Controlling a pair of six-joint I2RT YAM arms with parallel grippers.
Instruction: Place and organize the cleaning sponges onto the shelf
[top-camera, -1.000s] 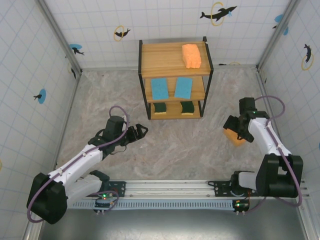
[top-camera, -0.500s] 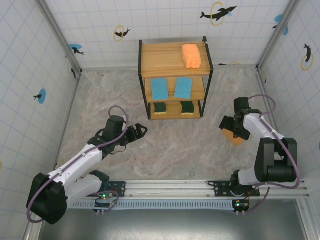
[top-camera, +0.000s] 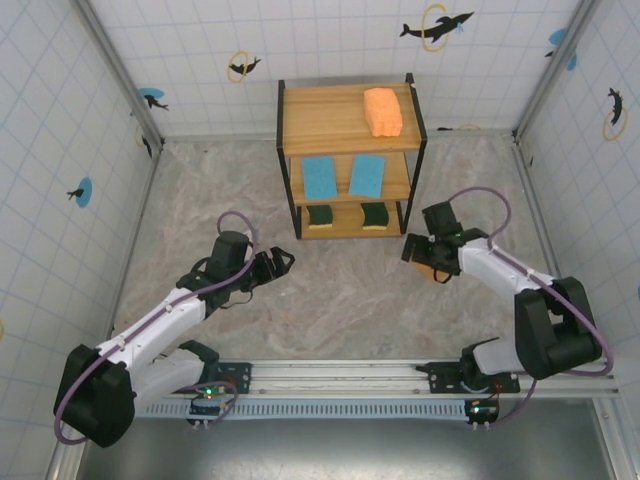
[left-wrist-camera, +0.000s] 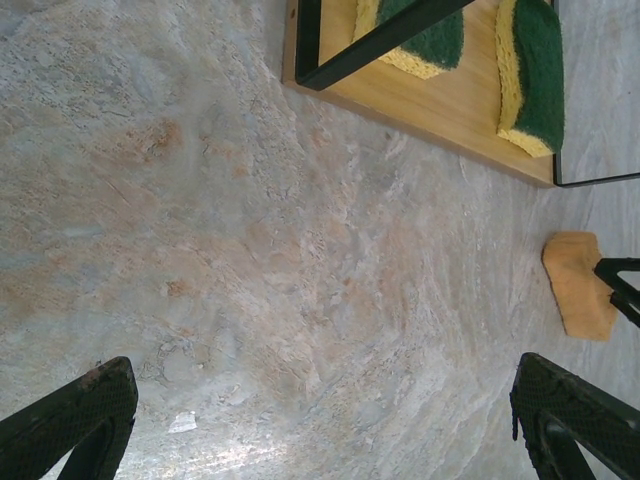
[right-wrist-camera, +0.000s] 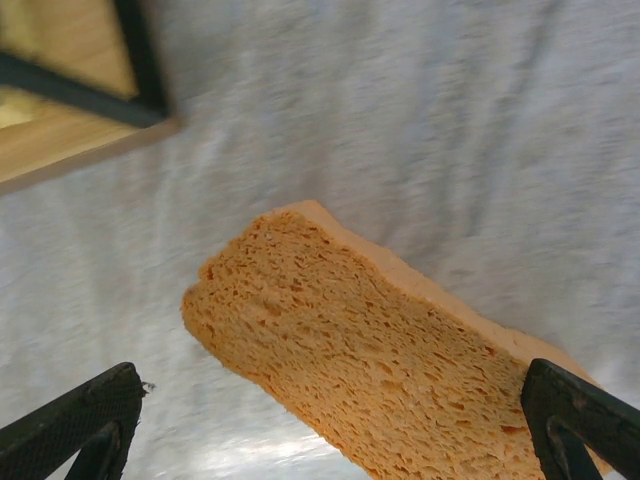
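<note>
Across the table (top-camera: 350, 300), just short of the shelf (top-camera: 300, 120) already carrying 5 cleaning sponges (top-camera: 384, 110), the right arm (top-camera: 500, 270) has swung in from the right, and the last orange sponge (top-camera: 433, 270) has come along, so only the lift to the top board seems left. The right pincer (top-camera: 422, 252) points down, fingers (right-wrist-camera: 80, 420) wide apart around that sponge, one touching its end, not visibly clamped; the left pincer (top-camera: 283, 262) hangs apart, idle.
</note>
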